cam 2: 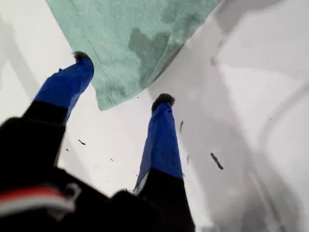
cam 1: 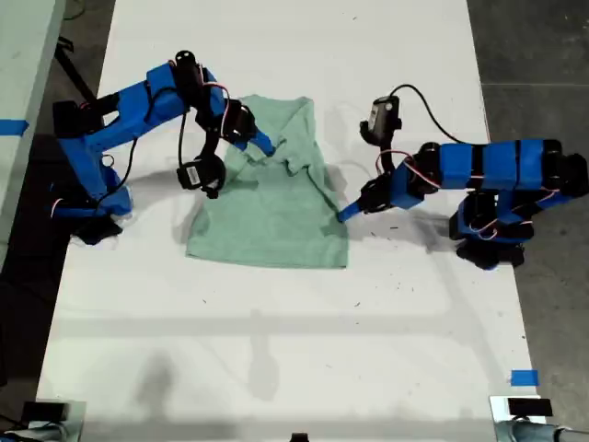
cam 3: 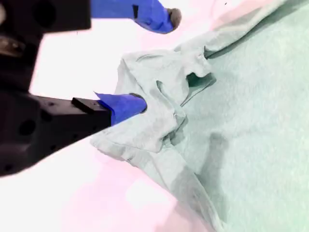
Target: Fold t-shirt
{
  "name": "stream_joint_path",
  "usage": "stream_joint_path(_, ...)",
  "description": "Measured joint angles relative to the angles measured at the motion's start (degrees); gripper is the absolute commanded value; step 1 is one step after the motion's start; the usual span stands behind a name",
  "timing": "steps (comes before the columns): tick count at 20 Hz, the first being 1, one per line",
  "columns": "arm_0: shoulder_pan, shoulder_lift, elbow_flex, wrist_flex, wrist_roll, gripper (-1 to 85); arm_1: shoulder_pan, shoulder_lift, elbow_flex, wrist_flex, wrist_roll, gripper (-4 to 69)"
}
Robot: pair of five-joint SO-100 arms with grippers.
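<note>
jaws of my first gripper [cam 2: 120, 82] stand open and empty at the t-shirt [cam 1: 271, 198] corner; my second gripper [cam 3: 154, 60] gapes over a bunched sleeve, holding nothing. shirt lies mid-counter [cam 1: 276, 350]. i'd pinch both layers before lifting

My second end effector [cam 1: 260, 145] covers part of the t-shirt [cam 1: 271, 212] beneath it in the exterior view — whether it pinches cloth there is too small to tell. Both wrist views cut the t-shirt off at the frame edge — its bunched folds hide the fabric underneath.
</note>
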Motion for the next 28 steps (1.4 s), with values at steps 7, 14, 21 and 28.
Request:
stream_joint_path(7,0.00,2.72,3.69,-0.88,-0.09,26.8,-1.05,-8.96,0.00,-7.38,0.00,28.0)
stream_joint_path(14,-0.09,6.50,8.53,-2.37,-0.35,26.7,-1.32,-17.75,0.00,-13.97,0.18,19.8)
stream_joint_path(21,-0.09,8.79,11.43,-3.87,-0.35,26.6,-1.32,-20.21,0.00,-15.47,0.53,-0.1)
stream_joint_path(28,-0.09,8.79,11.78,-4.13,-0.35,26.7,-1.32,-20.21,-0.09,-15.56,0.53,-1.0)
